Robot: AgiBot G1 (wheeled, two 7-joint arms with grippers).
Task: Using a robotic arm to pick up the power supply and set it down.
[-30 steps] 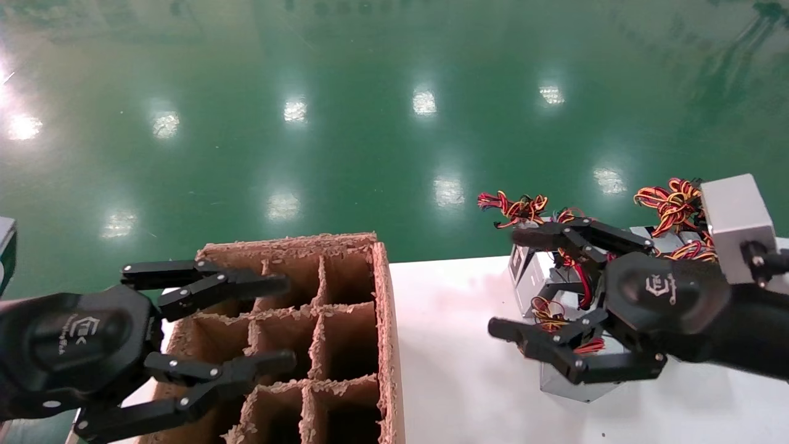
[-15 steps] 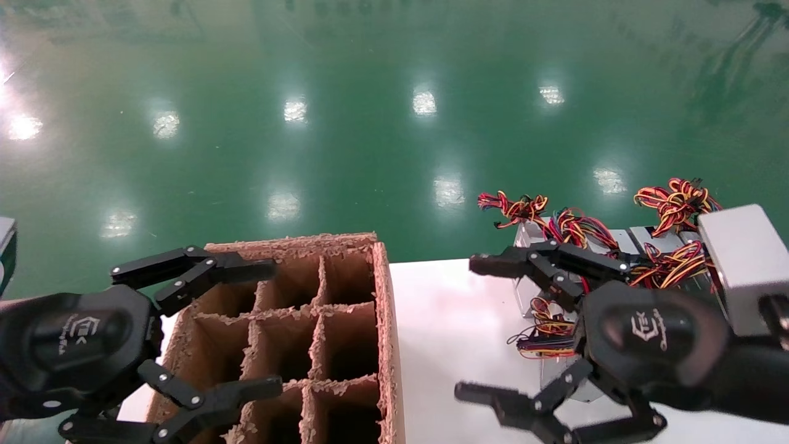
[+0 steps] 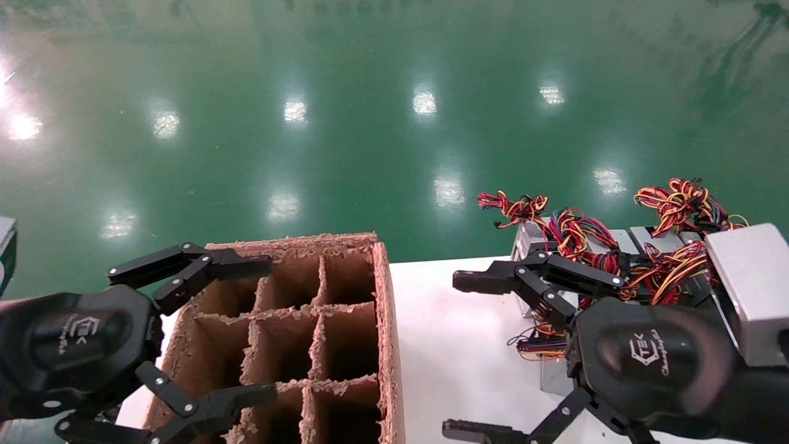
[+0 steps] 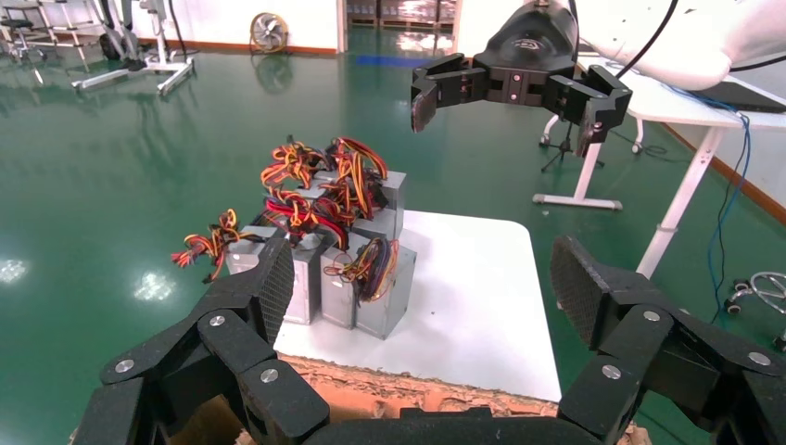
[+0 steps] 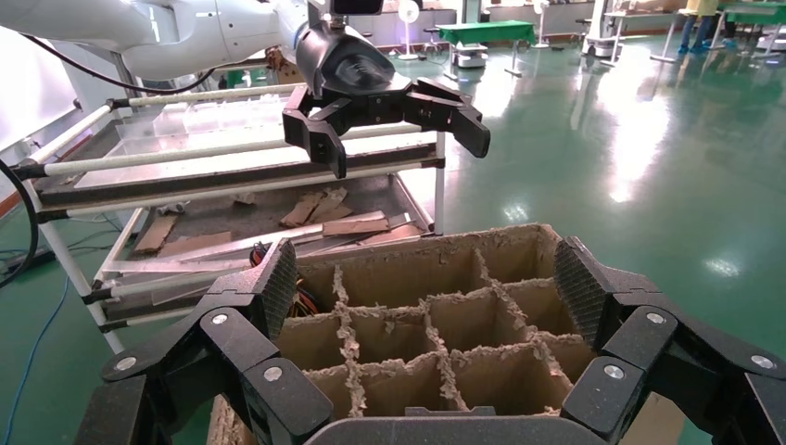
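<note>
Factory workshop, glossy green floor (image 3: pixel 345 123), metal rack (image 5: pixel 232 167), fan (image 4: pixel 265 31)

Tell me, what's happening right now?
Right gripper open, above table, empty. Left gripper open over cardboard divider box. Power supplies untouched on table.

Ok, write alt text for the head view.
Right gripper hangs open above a white table, beside a cluster of grey power supplies with red and yellow wires. Left gripper hangs open over a brown cardboard divider box.
</note>
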